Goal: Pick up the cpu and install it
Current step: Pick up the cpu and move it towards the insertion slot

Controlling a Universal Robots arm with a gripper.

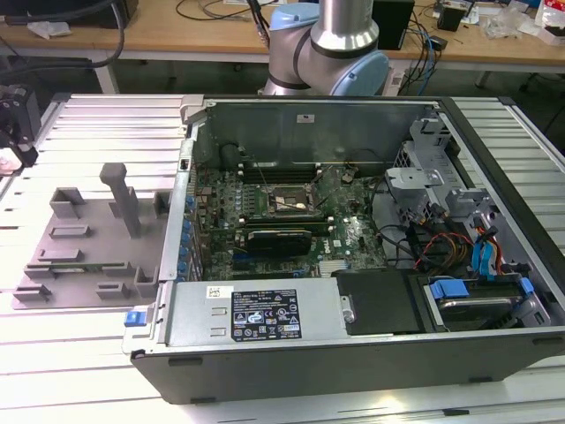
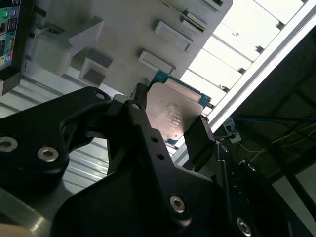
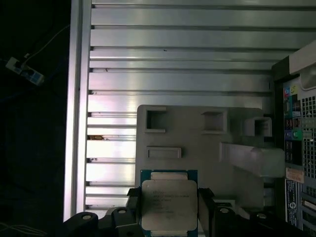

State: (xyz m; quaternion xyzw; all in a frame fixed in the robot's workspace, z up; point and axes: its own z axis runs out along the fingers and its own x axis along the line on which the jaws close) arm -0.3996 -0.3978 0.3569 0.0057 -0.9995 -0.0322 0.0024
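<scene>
The cpu (image 3: 169, 205), a flat square chip with a silvery top and a green edge, sits between my gripper's (image 3: 169, 210) two black fingers (image 3: 205, 205). The second wrist view shows the same grip: the cpu (image 2: 173, 111) is clamped on two opposite sides by the gripper (image 2: 170, 121). It hangs above the left edge of the grey slotted tray (image 3: 197, 138). In the exterior view the gripper (image 1: 13, 132) is at the far left edge, well away from the motherboard's socket frame (image 1: 287, 201) inside the open computer case (image 1: 371, 353).
The grey tray (image 1: 88, 256) with upright posts lies on the ribbed metal table (image 1: 106, 132), on the exterior view's left of the case. The case holds cables, a drive cage (image 1: 477, 300) and a power supply (image 1: 256, 314). The arm's base (image 1: 327, 53) stands behind it.
</scene>
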